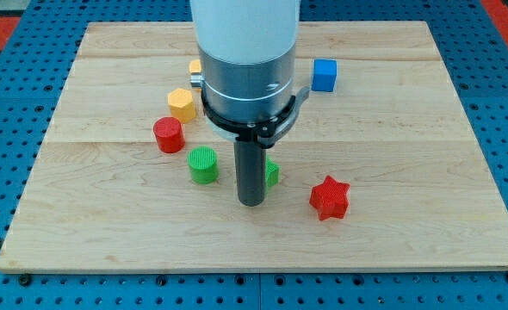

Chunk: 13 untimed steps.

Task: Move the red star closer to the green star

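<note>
On the wooden counter [108,232], toward the view's left, a red cylinder [168,135] stands upright, with a yellow hexagonal block [181,104] just above it and slightly to the view's right. Another yellow block [195,66] peeks out higher up, mostly hidden behind the arm's pale housing [244,52], so its shape cannot be made out. Below and to the right of the red cylinder sits a green cylinder [203,164], apart from it. Next comes the dark rod, whose lower end, my tip [251,204], rests on the counter near the middle. This arm carries no end effector that opens or closes, only the rod, so no grip state applies. Just behind the rod a green block [272,173] shows as a sliver on the rod's right side; its shape is too hidden to tell, and whether the rod touches it I cannot tell. Further right, the red star [330,198] lies apart from my tip, near that green block. Toward the view's top right stands a blue cube [324,75], well apart from the others.
</note>
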Each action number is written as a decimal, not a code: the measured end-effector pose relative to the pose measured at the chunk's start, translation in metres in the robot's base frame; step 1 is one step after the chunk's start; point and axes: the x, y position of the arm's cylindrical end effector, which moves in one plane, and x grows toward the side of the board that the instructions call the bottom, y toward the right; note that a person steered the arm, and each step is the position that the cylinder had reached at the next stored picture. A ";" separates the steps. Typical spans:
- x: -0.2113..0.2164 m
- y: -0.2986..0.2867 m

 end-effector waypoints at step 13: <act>-0.046 0.116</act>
